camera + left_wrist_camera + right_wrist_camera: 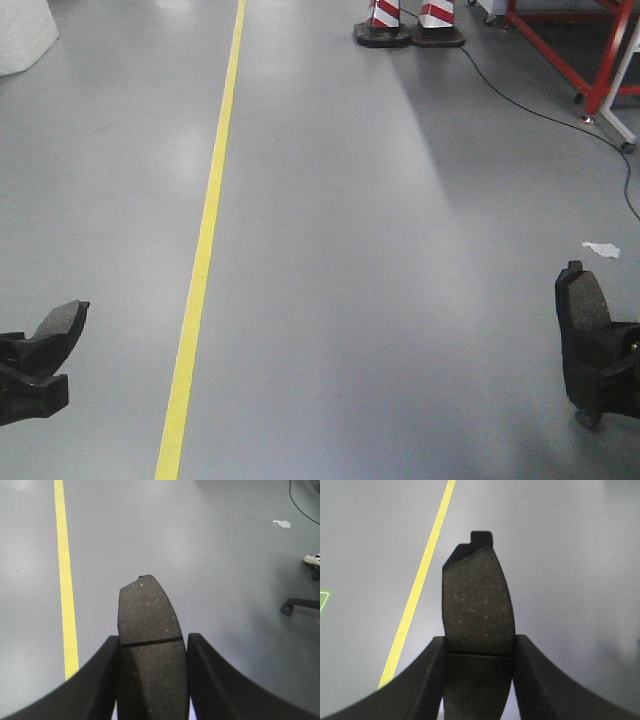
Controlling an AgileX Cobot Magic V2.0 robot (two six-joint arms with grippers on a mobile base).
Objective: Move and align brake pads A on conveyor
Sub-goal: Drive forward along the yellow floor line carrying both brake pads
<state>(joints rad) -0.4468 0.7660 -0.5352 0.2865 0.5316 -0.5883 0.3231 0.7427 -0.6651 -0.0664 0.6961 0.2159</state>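
At the lower left of the front view the left claw [35,360] pinches a brake pad [60,320], its two fingers pressed against the pad's long sides. In the left wrist view that pad [150,630] juts forward between the fingers [100,680], speckled face up, a thin groove crossing it just ahead of the fingertips.

At the lower right of the front view the right claw [605,375] grips a second brake pad [588,310] in the same way, standing nearly on edge. The right wrist view shows this pad [477,610] clamped between both fingers [540,680], a small square tab at its far tip.

Below both claws lies a smooth grey floor [400,250], not a belt. A yellow line [205,240] runs from top centre down to the lower left. Two red-and-white cones [405,20] stand at the top, a red frame [580,45] fills the upper right corner, a black cable [530,110] trails from it, and a white scrap [601,248] lies at the right edge. The middle of the floor is bare.
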